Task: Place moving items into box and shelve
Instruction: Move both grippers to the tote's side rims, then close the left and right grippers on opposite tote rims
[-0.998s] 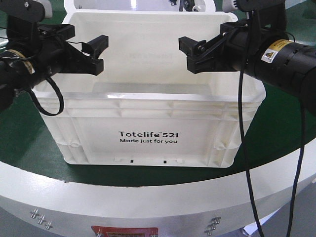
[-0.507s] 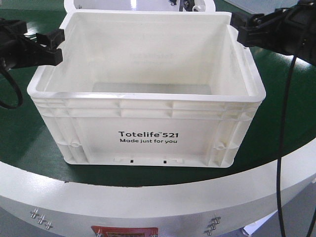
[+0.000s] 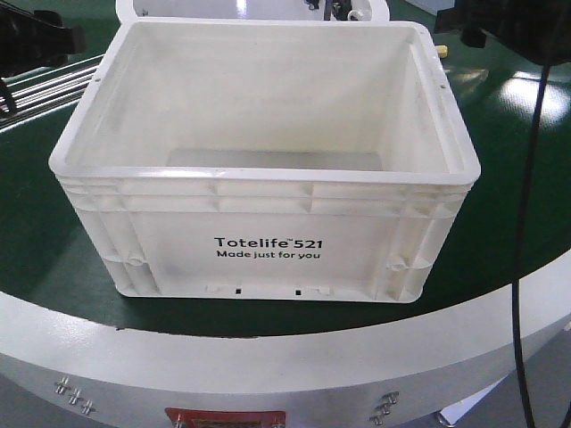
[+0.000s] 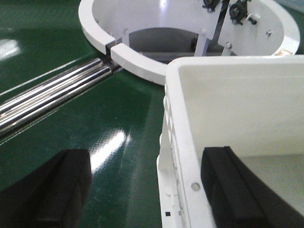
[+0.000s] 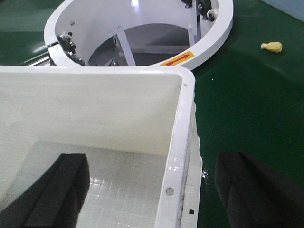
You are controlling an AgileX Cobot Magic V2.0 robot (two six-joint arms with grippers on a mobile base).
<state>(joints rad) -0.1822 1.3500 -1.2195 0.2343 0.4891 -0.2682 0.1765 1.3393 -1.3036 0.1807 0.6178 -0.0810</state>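
An empty white Totelife box [image 3: 268, 174] stands on the green table. No moving items show. My left gripper [image 4: 147, 190] is open and is held in the air beside the box's left wall [image 4: 178, 142]. My right gripper [image 5: 152, 190] is open and is held in the air beside the right wall [image 5: 180, 133]. In the front view only dark parts of the left arm [image 3: 36, 40] and right arm [image 3: 513, 22] show at the top corners.
A white ring-shaped fixture [image 4: 137, 57] stands behind the box and also shows in the right wrist view [image 5: 213, 38]. Steel rails [image 4: 47, 95] run to the left. A small yellow object [image 5: 271, 46] lies at the far right. The table's white curved edge [image 3: 268, 357] is in front.
Both grippers have moved outward from above the box's middle to its side walls, and have mostly left the front view.
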